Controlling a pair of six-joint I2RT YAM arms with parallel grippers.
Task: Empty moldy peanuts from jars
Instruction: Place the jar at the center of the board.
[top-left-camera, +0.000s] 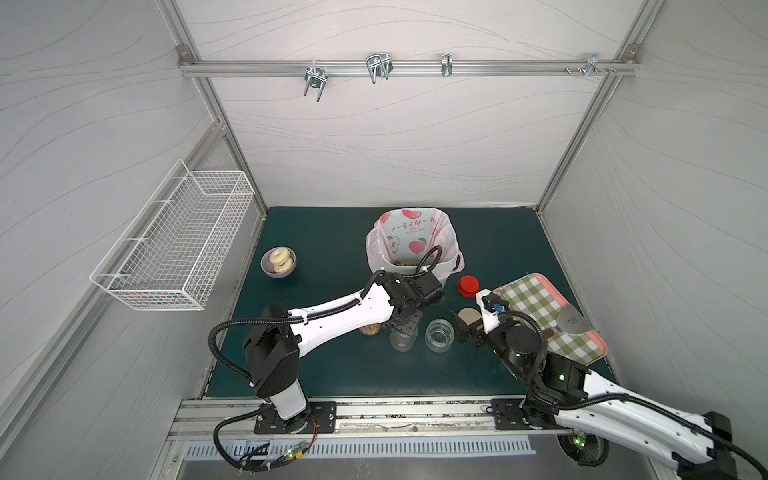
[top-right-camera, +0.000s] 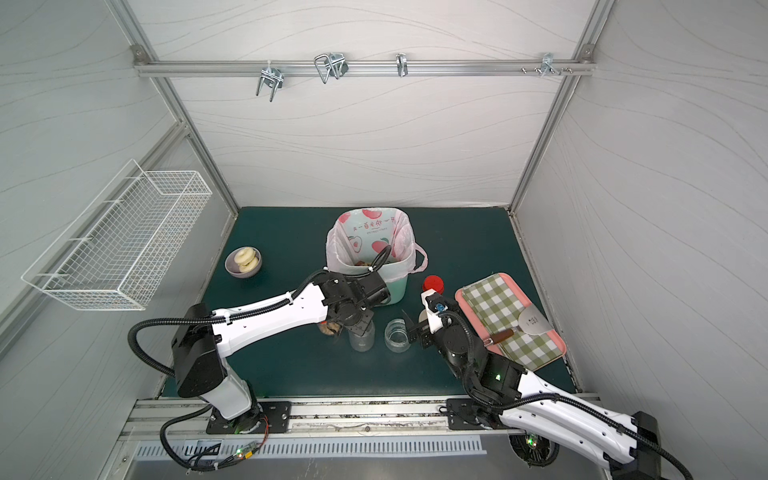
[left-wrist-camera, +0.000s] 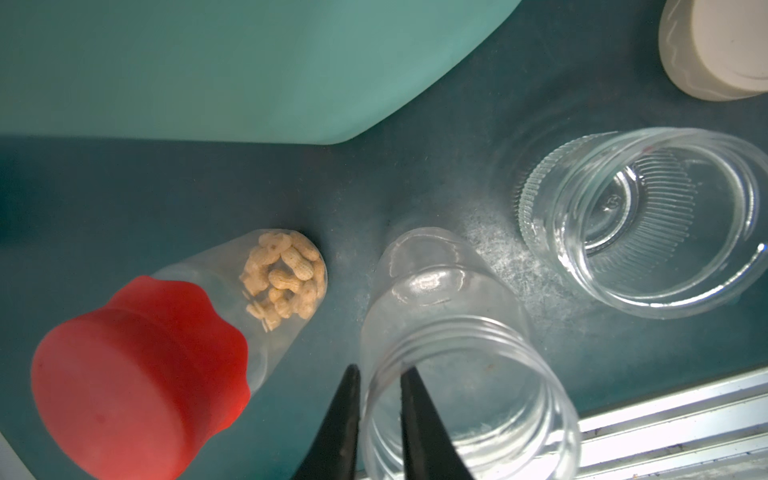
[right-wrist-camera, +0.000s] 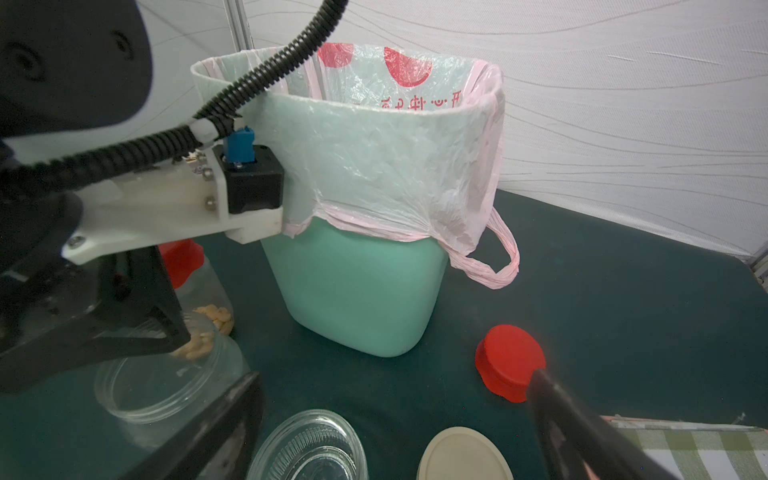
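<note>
A mint-green bin lined with a pink fruit-print bag stood on a dark green surface. Tan pieces showed inside the bag. Just in front of the bin, on the robot's side, a tall open jar stood upright and empty. The left pincer pointed down over it. Its 2 fingers straddled the rim wall, 1 inside and 1 outside. They were narrowly parted, with a sliver of gap beside the inner finger, so the jar seemed to rest on its own base rather than in a firm grip.

In front of the bin toward the robot's left, a capped jar wore its red lid. It held the moldy peanuts at its bottom and looked like the 1 jar left to empty.

In front of the bin toward the right, a squat jar sat open and empty, with its beige lid flat beside it. A loose red lid lay just right of the bin.

The right pincer hovered wide and empty near the squat jar, probably waiting clear of the left arm.
</note>
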